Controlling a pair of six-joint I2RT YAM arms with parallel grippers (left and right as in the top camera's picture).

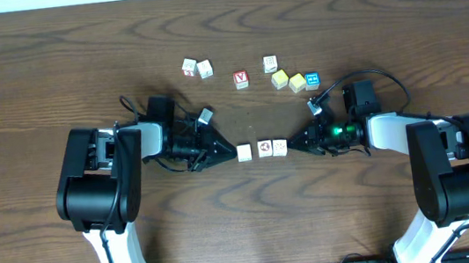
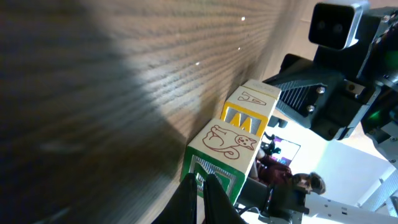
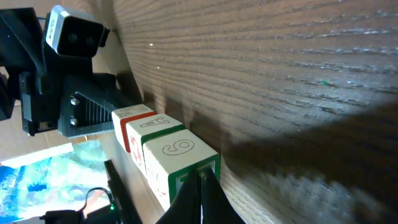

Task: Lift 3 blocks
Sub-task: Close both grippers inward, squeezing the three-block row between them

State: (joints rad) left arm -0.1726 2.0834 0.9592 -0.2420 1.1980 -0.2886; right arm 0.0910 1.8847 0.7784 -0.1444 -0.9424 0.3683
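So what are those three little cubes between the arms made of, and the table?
The three blocks look like painted wood: matte cream faces, printed pictures, coloured borders; the paint hides any grain. The table shows dark brown grain with a slight sheen: wood or wood-look laminate, cannot tell which.

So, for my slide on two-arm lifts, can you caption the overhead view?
The shut left gripper and shut right gripper are at opposite ends of a row of three cream blocks.

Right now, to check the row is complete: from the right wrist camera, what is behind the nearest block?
Behind the nearest block, two more stand in line: a middle block, then a far block, with the left gripper beyond. A gap separates the far block from the middle one.
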